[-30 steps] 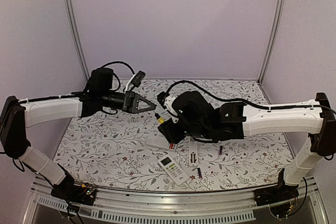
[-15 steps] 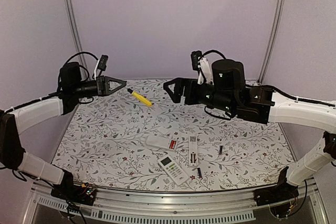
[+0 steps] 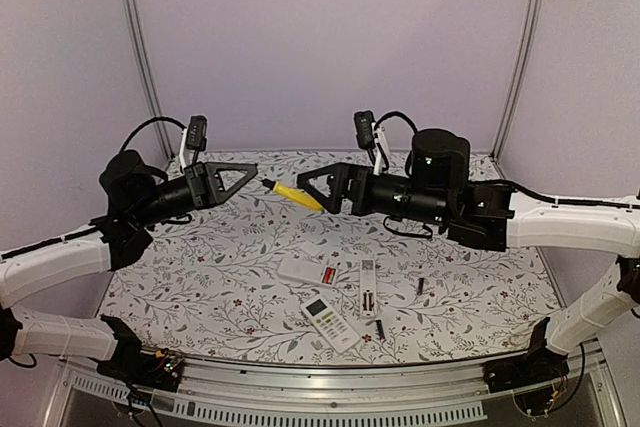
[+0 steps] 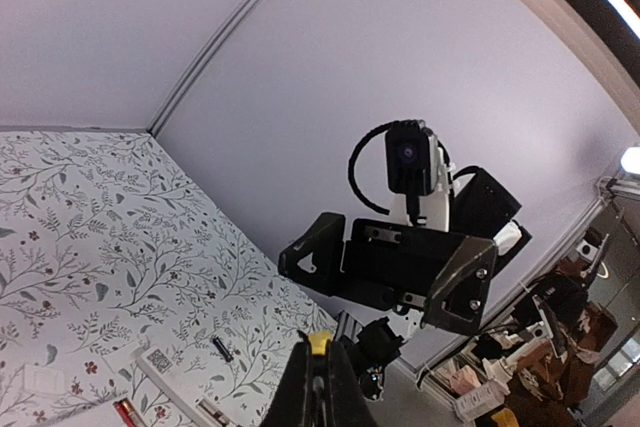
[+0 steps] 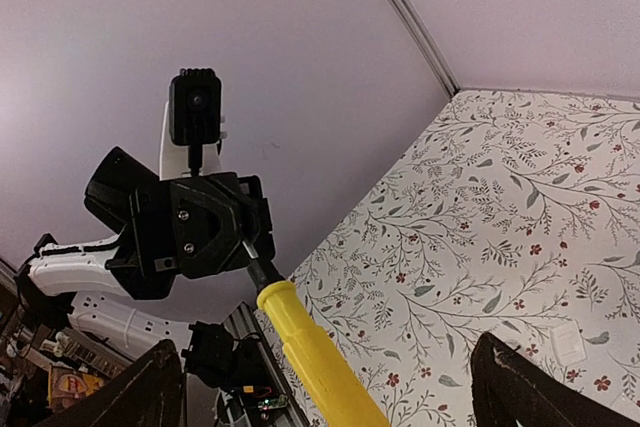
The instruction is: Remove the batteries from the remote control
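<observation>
**Tool** (image 3: 290,193), yellow-handled.
- Change: a second ago it was well above the table, in the right gripper (image 3: 312,196). Now it is raised higher and passed across.
- Left gripper (image 3: 252,171): clamped on the tool's metal tip.
- Right gripper: jaws newly spread wide. The handle end lies between them, ungripped.
- Meaning: the handover looks still under way. No battery is being worked, and any further prying would likely fall to the right arm.

**Batteries**, tiny thin cylinders.
- Red battery (image 3: 328,274): appears still seated at the open remote's right end.
- Dark battery (image 3: 421,287): loose on the table, well right of the open remote.
- A second dark battery (image 3: 379,328): loose, near-right of the open remote.
</observation>
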Action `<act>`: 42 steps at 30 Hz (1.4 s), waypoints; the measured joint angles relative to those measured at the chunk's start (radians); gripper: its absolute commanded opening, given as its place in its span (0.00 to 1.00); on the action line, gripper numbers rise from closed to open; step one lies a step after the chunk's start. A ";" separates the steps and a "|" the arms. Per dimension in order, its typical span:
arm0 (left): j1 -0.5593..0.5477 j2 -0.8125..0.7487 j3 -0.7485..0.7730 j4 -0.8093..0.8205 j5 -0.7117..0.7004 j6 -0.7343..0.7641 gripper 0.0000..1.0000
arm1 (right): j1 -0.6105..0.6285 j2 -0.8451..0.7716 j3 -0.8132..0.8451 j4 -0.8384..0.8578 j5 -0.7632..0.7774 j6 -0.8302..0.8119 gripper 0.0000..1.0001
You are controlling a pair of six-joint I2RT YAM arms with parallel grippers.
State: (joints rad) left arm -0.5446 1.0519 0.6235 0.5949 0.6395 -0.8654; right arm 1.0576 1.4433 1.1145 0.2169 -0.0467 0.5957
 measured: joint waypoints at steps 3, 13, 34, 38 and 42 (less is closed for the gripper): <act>-0.055 0.002 -0.025 0.070 -0.071 -0.058 0.00 | -0.001 -0.008 -0.021 0.028 -0.062 0.013 0.99; -0.105 0.092 -0.029 0.267 -0.128 -0.163 0.00 | -0.006 -0.008 -0.028 0.133 -0.214 0.083 0.83; -0.111 0.125 -0.028 0.368 -0.097 -0.199 0.00 | -0.017 0.041 -0.044 0.260 -0.259 0.222 0.34; -0.114 0.127 -0.028 0.388 -0.094 -0.204 0.00 | -0.018 0.041 -0.044 0.262 -0.255 0.234 0.17; -0.117 0.127 -0.027 0.396 -0.095 -0.216 0.07 | -0.019 0.040 -0.046 0.269 -0.249 0.245 0.02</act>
State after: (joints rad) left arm -0.6613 1.1786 0.5961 0.9909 0.5449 -1.0817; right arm 1.0389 1.4830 1.0687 0.4862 -0.2958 0.8402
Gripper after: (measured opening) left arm 0.009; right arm 0.130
